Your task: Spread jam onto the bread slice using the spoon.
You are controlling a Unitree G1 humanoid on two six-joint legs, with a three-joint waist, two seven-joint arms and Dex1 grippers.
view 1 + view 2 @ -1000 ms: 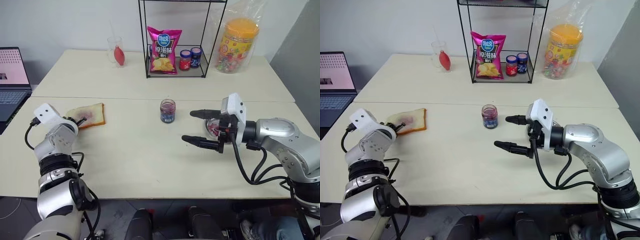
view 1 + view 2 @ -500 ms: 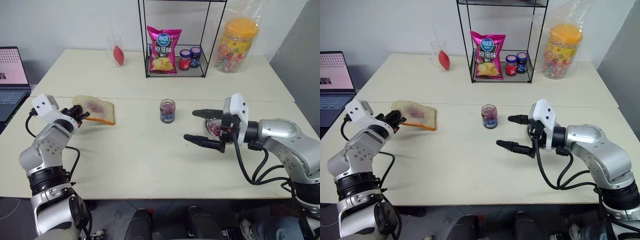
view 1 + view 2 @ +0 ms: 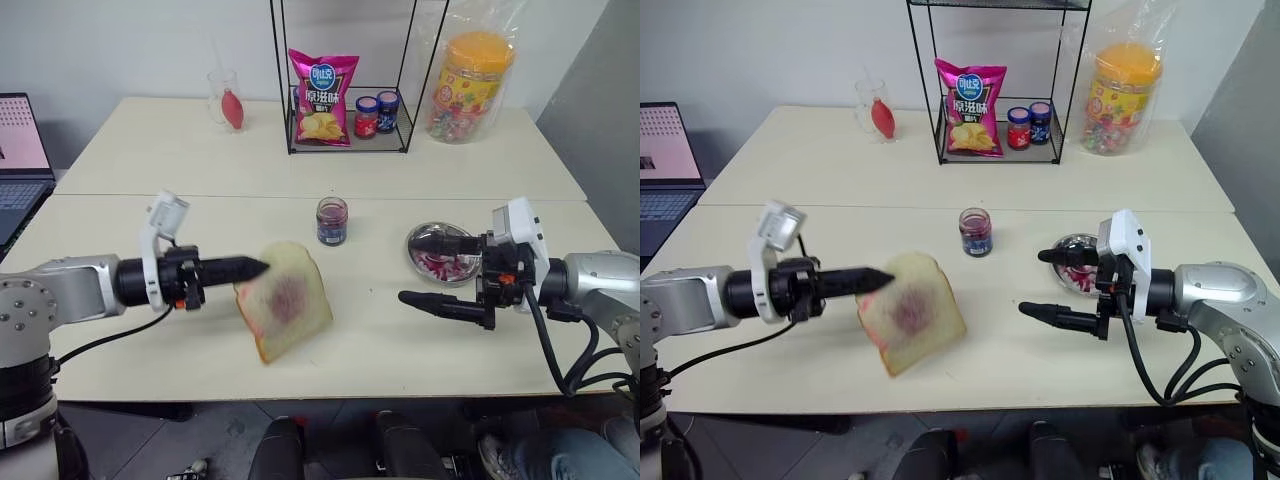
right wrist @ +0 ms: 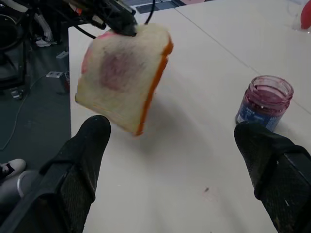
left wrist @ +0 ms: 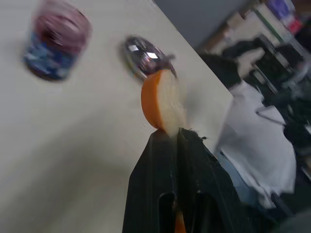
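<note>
Bread: square white bread slice [image 3: 284, 312] with tan crust, at 9 o'clock of the right end effector [image 3: 432, 271], raised off the cream tabletop [image 3: 380, 345].
Left end effector [image 3: 252, 267]: pinching its crust.
Right end effector: spread, empty.
Progress: reddish-purple jam smear [image 3: 287, 298] central, pink-red stains along one edge; spreading unfinished.

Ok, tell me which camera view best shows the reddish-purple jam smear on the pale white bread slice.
The right wrist view: the pale white bread slice faces that camera, with the reddish-purple jam smear plain at its centre. Both eye views show the smear smaller, on a tilted slice. The left wrist view sees the slice edge-on, crust and some pale crumb.
</note>
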